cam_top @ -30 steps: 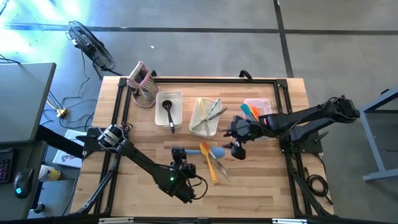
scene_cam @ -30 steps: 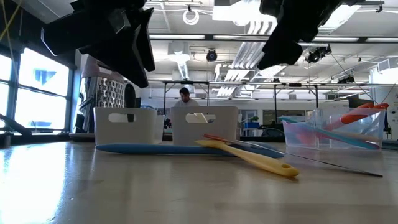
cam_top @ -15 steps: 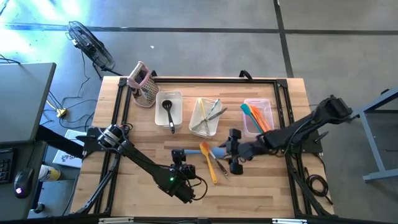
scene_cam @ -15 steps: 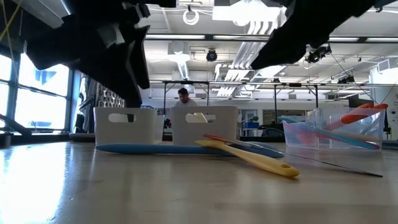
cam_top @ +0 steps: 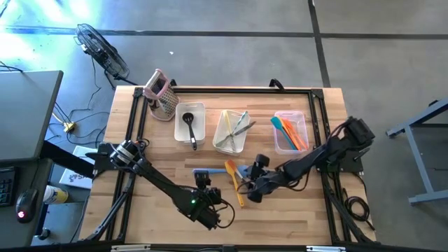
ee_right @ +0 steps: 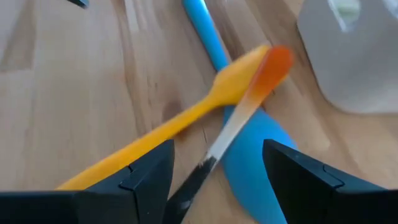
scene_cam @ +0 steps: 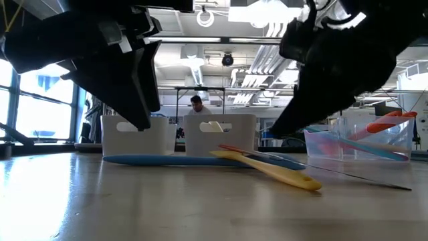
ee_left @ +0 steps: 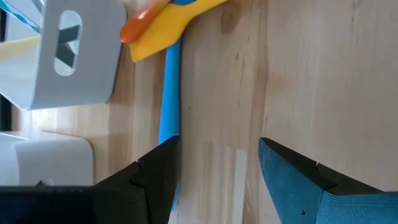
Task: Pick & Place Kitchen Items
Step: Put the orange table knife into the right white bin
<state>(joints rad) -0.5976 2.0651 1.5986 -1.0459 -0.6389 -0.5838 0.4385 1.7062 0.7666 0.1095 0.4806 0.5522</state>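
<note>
So in the last second my right gripper (cam_top: 246,189) has swung away from the right-hand bin (cam_top: 290,133), where the orange and teal spatulas (cam_top: 288,131) already lie, and dropped low over the leftover pile in the middle of the table (cam_top: 308,210). My read is that drop-off is done and I'm lining up the next pick. My right jaws are spread wide and holding nothing. From my right wrist I'm looking straight at the yellow spatula (ee_right: 180,121), with an orange-tipped knife (ee_right: 245,106) lying across it and the blue spatula (ee_right: 249,155) underneath, all three touching. That crossing is the annoying bit, since closing on one could drag the others along, so I'd guess the knife on top is the cleanest grab. My left gripper (cam_top: 203,189) hangs just beside the blue spatula's handle (ee_left: 168,93), jaws apart too, nothing in them. The other two bins are loaded: black ladle (cam_top: 190,124) in the left bin (cam_top: 190,112), metal utensils (cam_top: 234,129) in the middle bin (cam_top: 225,143). The perforated basket sits at the back corner, untouched.
</note>
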